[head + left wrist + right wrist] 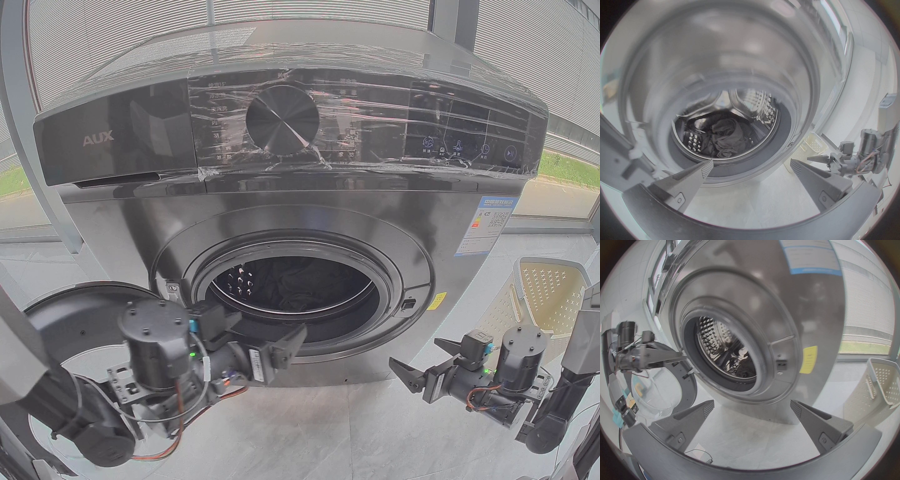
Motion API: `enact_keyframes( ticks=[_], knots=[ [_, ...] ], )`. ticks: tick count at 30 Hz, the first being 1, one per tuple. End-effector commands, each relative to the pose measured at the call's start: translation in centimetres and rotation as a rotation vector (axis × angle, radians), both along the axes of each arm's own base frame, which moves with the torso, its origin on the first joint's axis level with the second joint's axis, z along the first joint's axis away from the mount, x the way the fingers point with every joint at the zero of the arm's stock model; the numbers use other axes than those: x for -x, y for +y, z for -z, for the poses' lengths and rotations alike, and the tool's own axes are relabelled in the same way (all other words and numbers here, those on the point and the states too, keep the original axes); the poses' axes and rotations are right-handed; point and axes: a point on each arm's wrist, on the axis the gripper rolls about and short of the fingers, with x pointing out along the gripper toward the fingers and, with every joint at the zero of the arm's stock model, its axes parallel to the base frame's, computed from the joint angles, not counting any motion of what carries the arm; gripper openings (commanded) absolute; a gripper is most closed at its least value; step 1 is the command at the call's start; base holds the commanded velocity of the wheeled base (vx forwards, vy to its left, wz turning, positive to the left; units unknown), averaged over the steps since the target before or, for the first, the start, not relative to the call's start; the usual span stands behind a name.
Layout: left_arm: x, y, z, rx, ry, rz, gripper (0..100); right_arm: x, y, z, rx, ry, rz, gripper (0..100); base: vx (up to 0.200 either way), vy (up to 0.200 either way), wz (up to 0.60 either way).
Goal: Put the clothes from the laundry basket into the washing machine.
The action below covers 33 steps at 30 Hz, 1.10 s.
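Note:
The grey front-loading washing machine (294, 206) stands ahead with its round door (75, 319) swung open to the left. Dark clothes (300, 284) lie inside the drum (725, 139), also seen in the right wrist view as dark clothes (742, 363). A cream laundry basket (547, 294) stands on the floor to the right of the machine; its inside looks bare from here. My left gripper (262, 350) is open just below the drum opening, holding nothing. Further right, my right gripper (425, 362) hangs open and empty above the floor, beside the basket (878, 390).
Light tiled floor (325, 431) spreads in front of the machine. The open door (662, 390) takes up the space at the lower left. Glass walls stand behind the machine.

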Motion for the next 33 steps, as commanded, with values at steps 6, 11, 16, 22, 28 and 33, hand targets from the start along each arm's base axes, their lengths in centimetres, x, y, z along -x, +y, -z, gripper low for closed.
enact_keyframes(
  ticks=[6, 11, 16, 22, 28, 33],
  knots=[
    [4.6, 6.1, -1.4, 0.013, -0.061, -0.068, 100, 1.8, -5.0, -2.5, -0.037, -0.051, 0.167, 100, 0.000, 0.000, 0.00],
    [4.5, 6.9, -1.6, 0.004, -0.078, -0.099, 100, 1.9, -5.4, -3.1, -0.049, -0.079, 0.187, 100, -0.200, 0.000, 0.00],
    [4.9, 7.2, -1.6, 0.000, -0.083, -0.101, 100, 2.1, -5.5, -3.6, -0.058, -0.105, 0.186, 100, -0.200, 0.000, 0.00],
    [5.4, 7.9, -2.0, 0.011, -0.103, -0.115, 100, 2.7, -5.8, -4.6, -0.072, -0.147, 0.187, 100, -0.167, 0.000, 0.00],
    [5.6, 8.7, -1.7, -0.007, -0.099, -0.143, 100, 3.2, -6.7, -5.4, -0.040, -0.179, 0.197, 100, -0.033, 0.000, 0.00],
    [6.9, 9.5, -2.0, -0.004, -0.129, -0.136, 100, 4.0, -7.0, -6.1, -0.040, -0.197, 0.194, 100, -0.200, 0.000, 0.00]
  ],
)
